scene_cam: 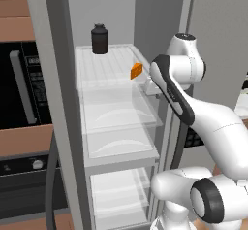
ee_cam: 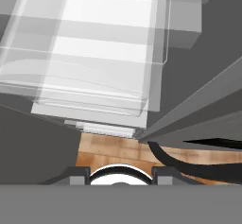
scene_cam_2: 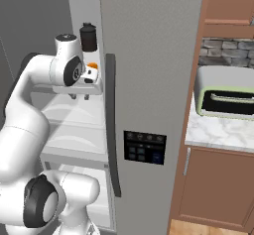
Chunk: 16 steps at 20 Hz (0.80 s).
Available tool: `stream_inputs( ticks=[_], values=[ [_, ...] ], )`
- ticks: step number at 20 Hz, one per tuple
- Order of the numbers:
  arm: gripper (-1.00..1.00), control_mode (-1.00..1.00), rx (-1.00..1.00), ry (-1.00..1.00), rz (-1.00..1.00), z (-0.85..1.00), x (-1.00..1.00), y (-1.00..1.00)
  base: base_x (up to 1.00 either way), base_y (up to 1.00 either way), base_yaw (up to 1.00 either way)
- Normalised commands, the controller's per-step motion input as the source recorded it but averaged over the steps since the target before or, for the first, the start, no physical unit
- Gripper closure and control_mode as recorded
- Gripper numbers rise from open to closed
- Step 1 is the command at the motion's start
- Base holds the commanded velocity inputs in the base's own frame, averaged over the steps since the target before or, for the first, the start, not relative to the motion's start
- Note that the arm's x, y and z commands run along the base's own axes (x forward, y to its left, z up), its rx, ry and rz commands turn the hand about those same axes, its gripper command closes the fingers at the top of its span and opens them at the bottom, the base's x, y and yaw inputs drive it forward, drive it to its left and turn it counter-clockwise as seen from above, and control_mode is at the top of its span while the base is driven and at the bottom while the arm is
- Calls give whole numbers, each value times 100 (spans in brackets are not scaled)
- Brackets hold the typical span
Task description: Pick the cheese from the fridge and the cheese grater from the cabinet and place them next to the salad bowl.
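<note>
A: Where is the cheese (scene_cam: 136, 71) sitting?

B: It is resting on the fridge's (scene_cam: 53, 107) upper translucent shelf, toward the right edge, well right of the dark jar (scene_cam: 100, 39).

A: Is the end effector (scene_cam_2: 79, 97) grasping anything?

B: Its jaws are parted; it is hanging just beside the wedge, seemingly carrying nothing.

A: What is the step demanding?

B: Probably raising the hand to shelf height and straddling the wedge squarely.
</note>
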Motion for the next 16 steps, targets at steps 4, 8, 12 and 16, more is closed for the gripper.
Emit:
stream_inputs(
  ticks=[4, 8, 12, 16],
  values=[
    [-100, -100, 0, 0, 0, 0, -4, 1, 0, 0, 0],
    [-100, -100, 0, 0, 0, 0, -4, 19, 0, 0, 0],
    [-100, -100, 0, 0, -12, 0, -3, 32, 0, 0, 0],
    [-100, -100, 0, -11, -23, 1, 0, 41, 0, 0, 0]
  ],
)
